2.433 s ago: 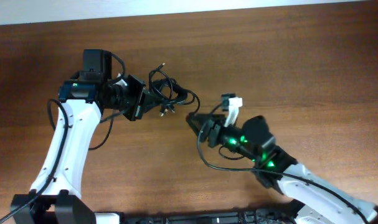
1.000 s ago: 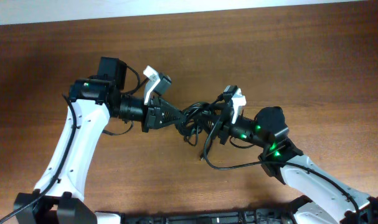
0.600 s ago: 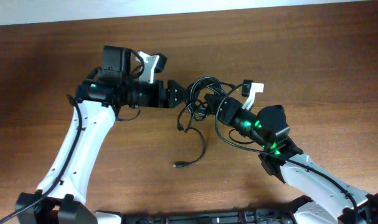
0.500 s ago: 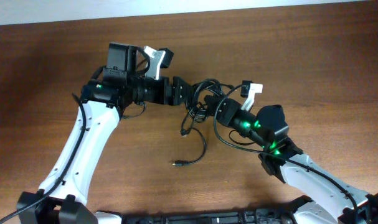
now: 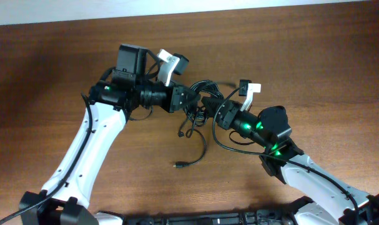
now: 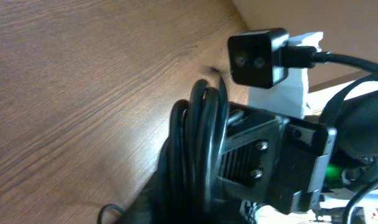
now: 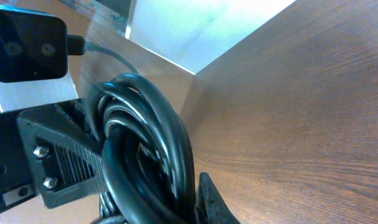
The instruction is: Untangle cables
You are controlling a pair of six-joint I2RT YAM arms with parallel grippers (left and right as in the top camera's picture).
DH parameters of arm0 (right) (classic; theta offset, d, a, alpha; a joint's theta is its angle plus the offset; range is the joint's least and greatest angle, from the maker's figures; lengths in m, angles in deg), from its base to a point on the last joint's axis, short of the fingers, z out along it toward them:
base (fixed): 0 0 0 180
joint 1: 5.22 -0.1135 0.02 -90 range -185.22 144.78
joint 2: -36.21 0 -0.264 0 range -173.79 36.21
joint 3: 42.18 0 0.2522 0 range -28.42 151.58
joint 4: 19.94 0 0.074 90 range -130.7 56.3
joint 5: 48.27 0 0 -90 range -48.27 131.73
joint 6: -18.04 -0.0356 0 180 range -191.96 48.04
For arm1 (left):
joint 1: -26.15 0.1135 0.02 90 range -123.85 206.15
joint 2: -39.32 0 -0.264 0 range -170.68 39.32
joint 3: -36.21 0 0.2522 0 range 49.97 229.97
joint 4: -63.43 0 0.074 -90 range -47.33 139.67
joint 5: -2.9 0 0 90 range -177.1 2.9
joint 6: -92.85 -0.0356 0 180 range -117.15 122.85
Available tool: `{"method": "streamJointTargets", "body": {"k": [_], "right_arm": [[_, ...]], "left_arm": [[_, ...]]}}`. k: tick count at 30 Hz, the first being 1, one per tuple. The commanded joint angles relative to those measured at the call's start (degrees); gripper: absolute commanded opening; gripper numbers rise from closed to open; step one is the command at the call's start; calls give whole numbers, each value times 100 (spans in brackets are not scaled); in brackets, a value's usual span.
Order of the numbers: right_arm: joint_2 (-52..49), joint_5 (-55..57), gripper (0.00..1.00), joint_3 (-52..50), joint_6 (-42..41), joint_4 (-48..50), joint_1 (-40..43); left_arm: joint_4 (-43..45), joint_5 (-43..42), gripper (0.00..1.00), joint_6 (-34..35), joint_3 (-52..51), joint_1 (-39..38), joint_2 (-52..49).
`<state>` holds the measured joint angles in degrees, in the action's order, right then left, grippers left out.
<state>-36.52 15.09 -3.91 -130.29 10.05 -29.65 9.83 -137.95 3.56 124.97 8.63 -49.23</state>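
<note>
The cables (image 5: 202, 89) are a coiled bundle of thin black cords held between my two grippers above the middle of the table. One cord hangs down and ends in a small plug (image 5: 179, 165) lying on the wood. My left gripper (image 5: 190, 98) is shut on the left side of the bundle. My right gripper (image 5: 215, 113) is shut on its right side, almost touching the left one. The coiled loops fill the left wrist view (image 6: 200, 143) and the right wrist view (image 7: 148, 146). The jaws themselves are mostly hidden by the cords.
The brown wooden table (image 5: 314, 62) runs to a pale wall edge at the back. Each wrist camera sees the other gripper's black body and white camera mount close by, in the left wrist view (image 6: 273, 165) and the right wrist view (image 7: 42, 158).
My right gripper closed on the bundle. One cord dropped loose onto the table. In the last half second my left arm shifted slightly right, toward the right gripper.
</note>
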Motion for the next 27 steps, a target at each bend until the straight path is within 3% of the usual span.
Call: {"method": "streamJointTargets", "body": {"k": [1,3,4,5,8,9,13,16,20,25,27], "right_arm": [[35,-120,17,68,114,-48,-24],[35,-310,63,68,109,-260,7],[37,-1051,86,68,105,138,142],[37,-1565,90,68,83,474,238],[35,-1060,87,68,-369,1054,33],[35,-627,77,68,-474,1054,-98],[28,435,54,68,-564,474,-407],[24,940,50,68,-564,341,-407],[24,1069,49,68,-721,337,-391],[24,1064,27,68,-885,337,-391],[24,1067,19,68,-883,337,-389]], "left_arm": [[4,87,0,-81,35,455,81],[-13,122,0,-407,35,702,81],[-57,404,0,-579,35,708,81],[-140,901,0,-577,35,708,81],[-251,975,0,-686,35,553,81],[-251,975,0,-686,35,402,81],[-247,975,0,-708,35,-146,81],[-317,352,0,-997,35,-199,81],[-1239,-398,0,-2065,35,-195,81],[-1381,-848,0,-2238,35,-337,81],[-1508,-787,8,-2361,35,-592,81]]}}
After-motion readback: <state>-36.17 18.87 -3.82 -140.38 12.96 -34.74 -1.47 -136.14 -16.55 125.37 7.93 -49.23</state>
